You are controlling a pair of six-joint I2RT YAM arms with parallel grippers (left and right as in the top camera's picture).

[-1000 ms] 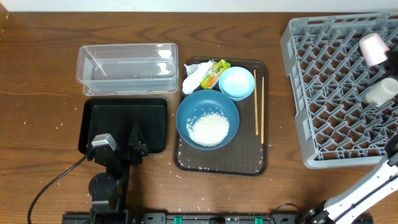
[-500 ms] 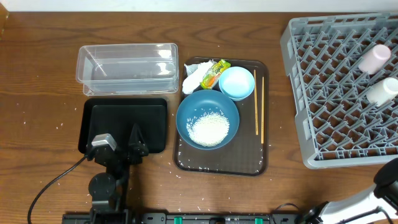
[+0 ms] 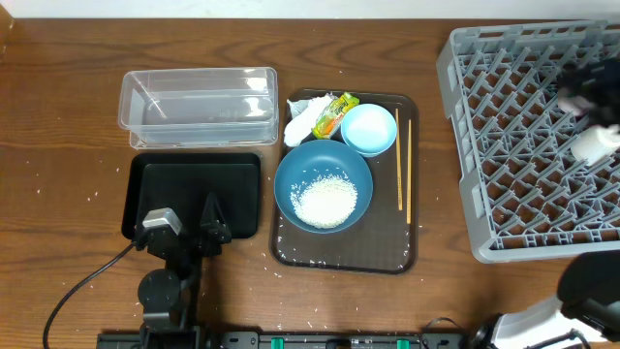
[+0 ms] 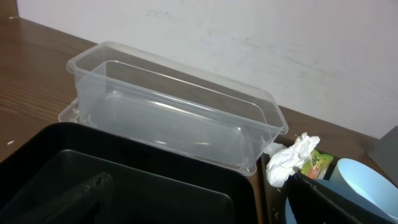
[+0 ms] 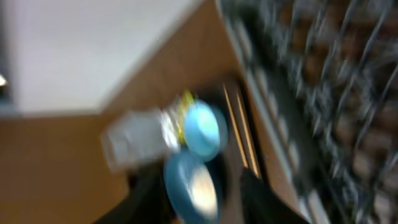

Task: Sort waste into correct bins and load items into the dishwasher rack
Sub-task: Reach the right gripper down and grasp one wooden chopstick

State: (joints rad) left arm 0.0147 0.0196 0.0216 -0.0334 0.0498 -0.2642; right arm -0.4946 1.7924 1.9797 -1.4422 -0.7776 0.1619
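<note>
On the dark-brown serving tray, the large dark-blue bowl [image 3: 323,189] holds white rice. Behind it sit the small light-blue bowl [image 3: 368,129], the crumpled tissue [image 3: 302,118] and the snack wrapper [image 3: 335,113]. The chopsticks [image 3: 402,173] lie along the tray's right side. The white cup [image 3: 593,143] lies in the grey rack [image 3: 513,145]. My right gripper [image 3: 584,92] is a dark blur above the rack; its wrist view shows the fingers [image 5: 154,198] apart with nothing between them. The pink cup is hidden. My left gripper [image 3: 186,219] hangs open over the black bin [image 3: 194,184].
The clear tub [image 3: 199,105] stands behind the black bin; the left wrist view shows that clear tub [image 4: 180,112] with nothing in it. Stray rice grains dot the serving tray [image 3: 387,254] and the wood around it. The right arm's base sits at the bottom right corner.
The pink cup was tilted at the right gripper's fingers over the rack, then lay on its side; now the blurred right gripper covers that spot. The right arm swung fast. The left arm stayed still.
</note>
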